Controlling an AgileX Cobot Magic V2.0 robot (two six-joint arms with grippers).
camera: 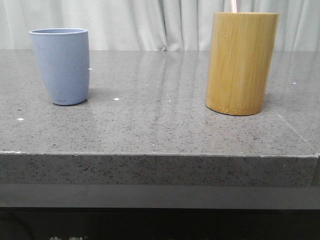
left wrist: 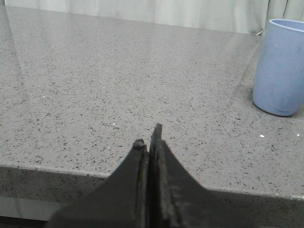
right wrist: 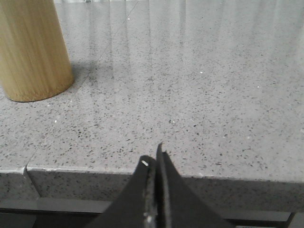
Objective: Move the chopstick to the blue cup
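Nothing is done yet: the chopstick (camera: pixel 233 6) stands in the bamboo holder (camera: pixel 242 62), the blue cup (camera: pixel 61 65) waits, both grippers' fingers (left wrist: pixel 151 142) (right wrist: pixel 157 154) pressed together.

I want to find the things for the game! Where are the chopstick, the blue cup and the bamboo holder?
chopstick (camera: pixel 233 6), front view, on the pink tip above the holder's rim.
blue cup (camera: pixel 62 67), front view, on the middle of its side wall.
bamboo holder (camera: pixel 240 62), front view, on the middle of its front wall.

No legible text, faint white marks at lower front edge (camera: pixel 67 238), possibly lettering
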